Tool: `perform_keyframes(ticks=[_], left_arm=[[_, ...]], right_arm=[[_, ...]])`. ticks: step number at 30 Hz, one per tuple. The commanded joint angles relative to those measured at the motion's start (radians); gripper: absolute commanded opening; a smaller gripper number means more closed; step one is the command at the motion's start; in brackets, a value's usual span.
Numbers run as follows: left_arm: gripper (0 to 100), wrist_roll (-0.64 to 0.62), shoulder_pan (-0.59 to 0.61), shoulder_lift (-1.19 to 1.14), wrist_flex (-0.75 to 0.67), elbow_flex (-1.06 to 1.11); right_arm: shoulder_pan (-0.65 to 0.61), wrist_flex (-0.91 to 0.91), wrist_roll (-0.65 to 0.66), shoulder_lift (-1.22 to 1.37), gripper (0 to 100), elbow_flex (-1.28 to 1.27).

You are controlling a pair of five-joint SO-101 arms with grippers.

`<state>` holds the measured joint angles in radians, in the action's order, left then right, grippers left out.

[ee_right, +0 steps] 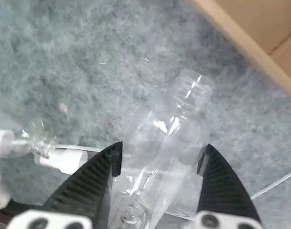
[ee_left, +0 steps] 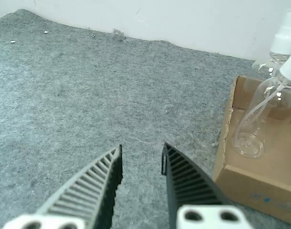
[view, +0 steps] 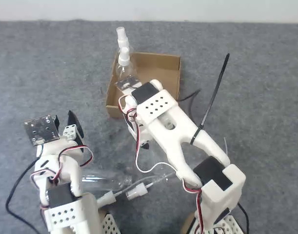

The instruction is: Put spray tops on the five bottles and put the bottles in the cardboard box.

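Parted fingers over carpet, bottles in cardboard box

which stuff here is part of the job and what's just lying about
Job: cardboard box; two capped bottles standing in it; uncapped bottle held by the right gripper; loose spray top beside it; open left gripper.
Just there: black cable tie sticking up off an arm; white specks on the carpet.

**Arm and claw status, both sides**

My left arm is folded close to its base with the wrist raised. My left gripper points out low over the table, jaws parted with a clear gap. My right arm stretches forward, wrist bent downward. My right gripper is clamped on a bottle, one jaw each side.
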<state>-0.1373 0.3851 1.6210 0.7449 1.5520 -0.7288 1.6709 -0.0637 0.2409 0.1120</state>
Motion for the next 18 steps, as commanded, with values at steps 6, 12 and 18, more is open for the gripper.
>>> perform_keyframes(ticks=[6,12,18], left_arm=[[13,0.008,0.002,0.011,-0.034,-0.007],[13,0.009,0.000,0.011,-0.034,-0.007],[13,0.044,-0.002,0.011,-0.034,-0.007]], right_arm=[[0.008,0.008,0.207,-0.019,15.5,0.061],[0.013,-0.047,0.391,-0.012,15.5,0.055],[0.008,-0.073,0.655,-0.010,15.8,0.054]])
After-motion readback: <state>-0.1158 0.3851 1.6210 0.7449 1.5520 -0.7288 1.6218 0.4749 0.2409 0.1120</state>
